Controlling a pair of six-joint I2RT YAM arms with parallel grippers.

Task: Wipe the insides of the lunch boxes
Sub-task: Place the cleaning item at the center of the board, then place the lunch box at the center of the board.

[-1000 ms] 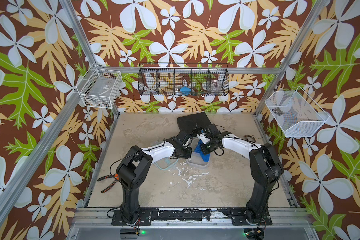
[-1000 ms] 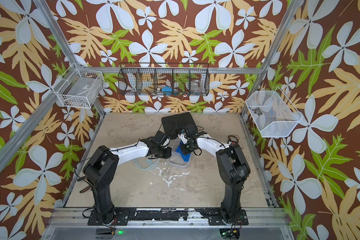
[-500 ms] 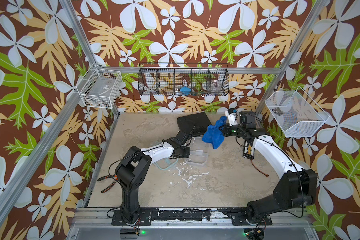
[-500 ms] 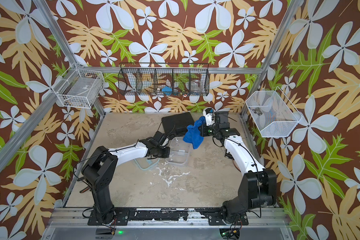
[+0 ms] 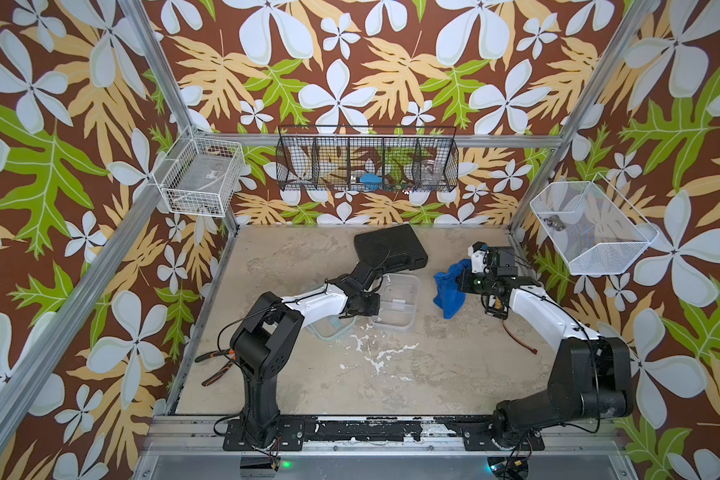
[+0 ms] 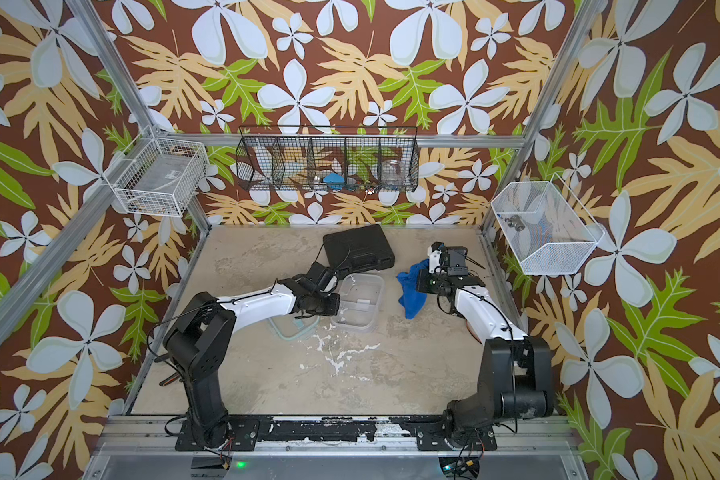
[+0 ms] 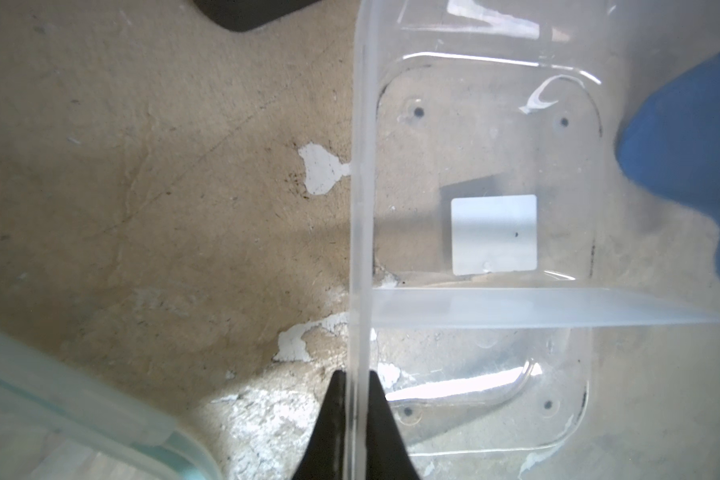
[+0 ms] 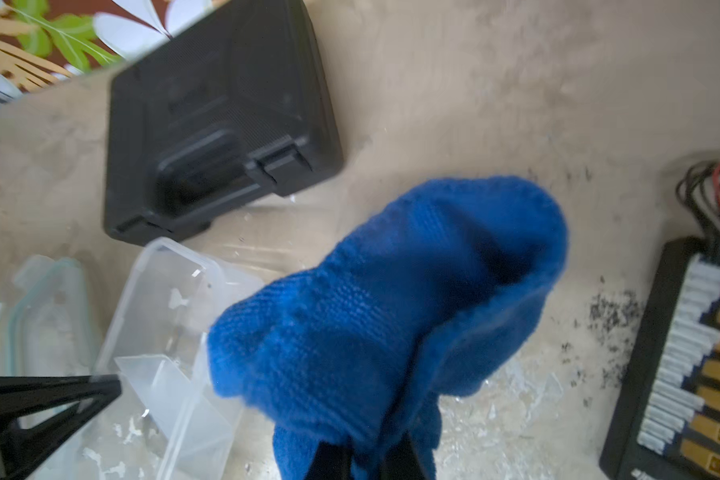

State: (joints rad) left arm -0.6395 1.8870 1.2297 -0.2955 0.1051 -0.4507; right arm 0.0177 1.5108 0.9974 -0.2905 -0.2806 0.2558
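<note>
Not much to see of the clear plastic lid with its pale teal rim (image 5: pixel 333 330): the left arm (image 5: pixel 316 299) lies across it in both top views, and the left wrist view catches only a blurred corner. The right gripper (image 8: pixel 366 453) is nearly swallowed too, with just two black finger stubs showing, pinched tight on the blue terry cloth (image 5: pixel 449 291). The cloth hangs bunched right of centre, and I cannot tell whether its tip touches down. A black connector board with gold plugs (image 8: pixel 691 365) is cut off by the frame. Below, a worn beige tabletop (image 5: pixel 391 374) with chipped white patches, and floral wallpaper all round. A black wire basket (image 5: pixel 366 164) hangs on the back wall, a white wire basket (image 5: pixel 198 178) upper left and a white mesh basket (image 5: pixel 587 228) at right. A black hard case (image 5: pixel 389 247) lies upper centre. Just below it, mid-frame, sits the clear rounded rectangular plastic tub (image 5: pixel 395 301), upright and divided inside. The left arm reaches in low from the lower left. The left gripper (image 7: pixel 357 376) is clamped on the tub's side wall, one finger inside and one outside. The right arm (image 5: pixel 537 307) is raised, with its wrist facing the tub.
</note>
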